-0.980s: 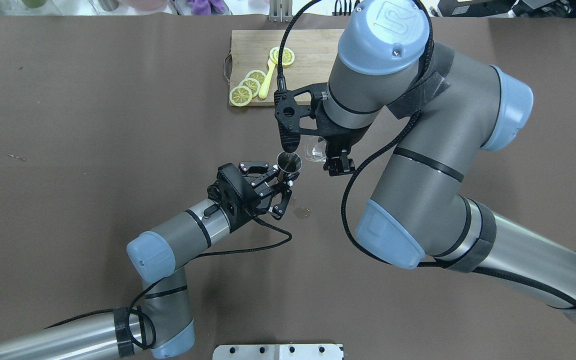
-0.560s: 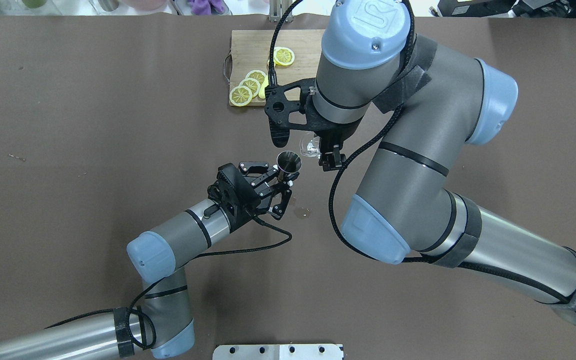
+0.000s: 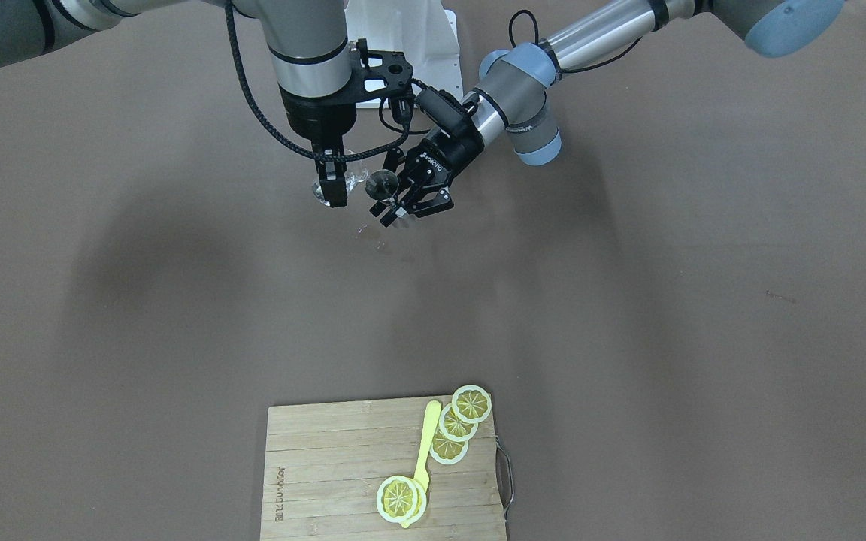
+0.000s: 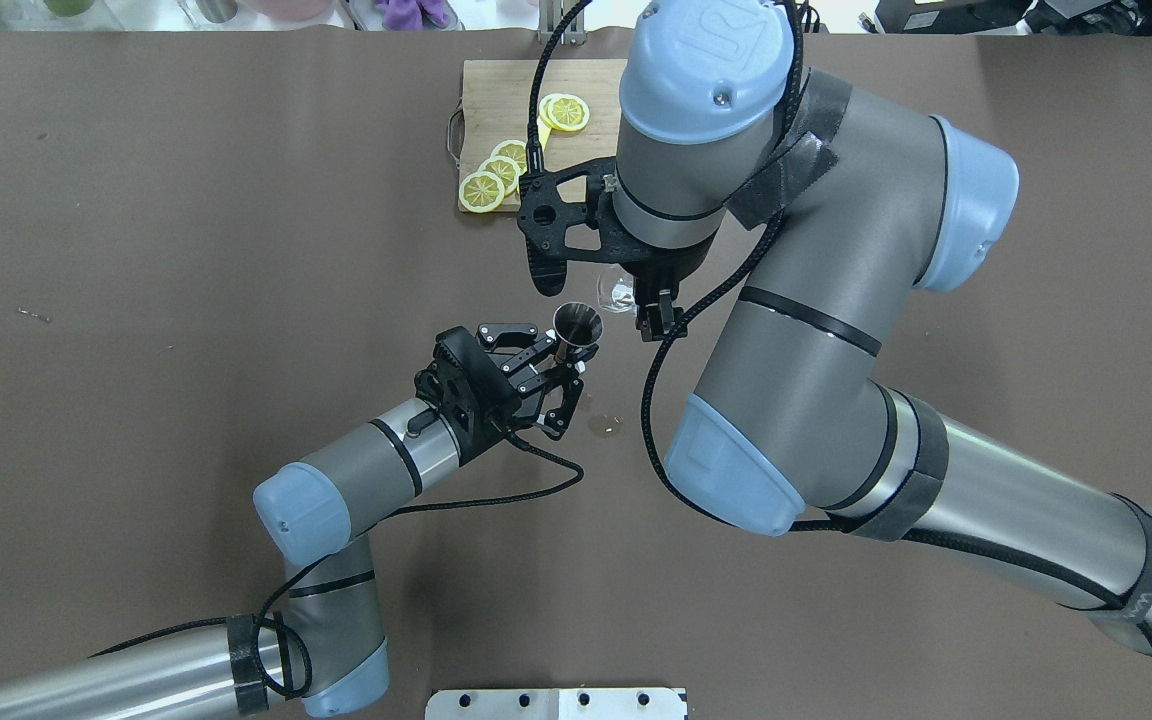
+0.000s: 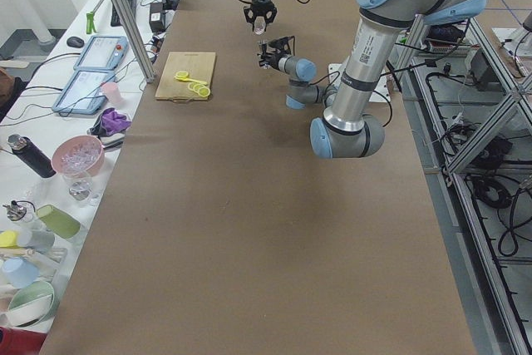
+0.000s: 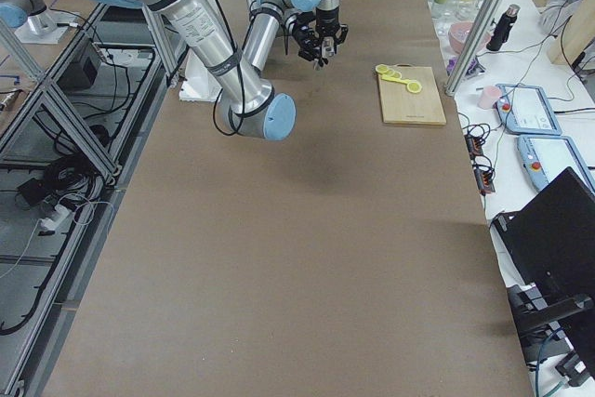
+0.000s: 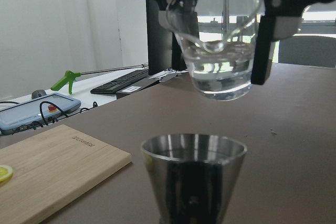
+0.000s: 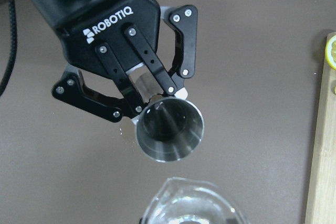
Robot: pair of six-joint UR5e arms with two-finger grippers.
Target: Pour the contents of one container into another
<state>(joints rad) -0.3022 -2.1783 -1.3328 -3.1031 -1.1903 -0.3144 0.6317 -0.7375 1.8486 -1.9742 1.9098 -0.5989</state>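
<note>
A steel jigger is held upright above the table, with my left gripper shut on its lower half. The right wrist view shows the jigger's open mouth and the left fingers clamped on it. My right gripper hangs downward, shut on a clear glass cup with a little water in it. In the left wrist view the glass hovers slightly tilted just above and behind the jigger's rim. The front view has the glass right beside the jigger.
A small wet patch lies on the brown table below the grippers. A wooden cutting board with lemon slices and a yellow spoon sits at the far side. A metal plate is at the near edge.
My right arm has shifted left, but the glass has barely moved beside the jigger. The left arm and the jigger have stayed still.
</note>
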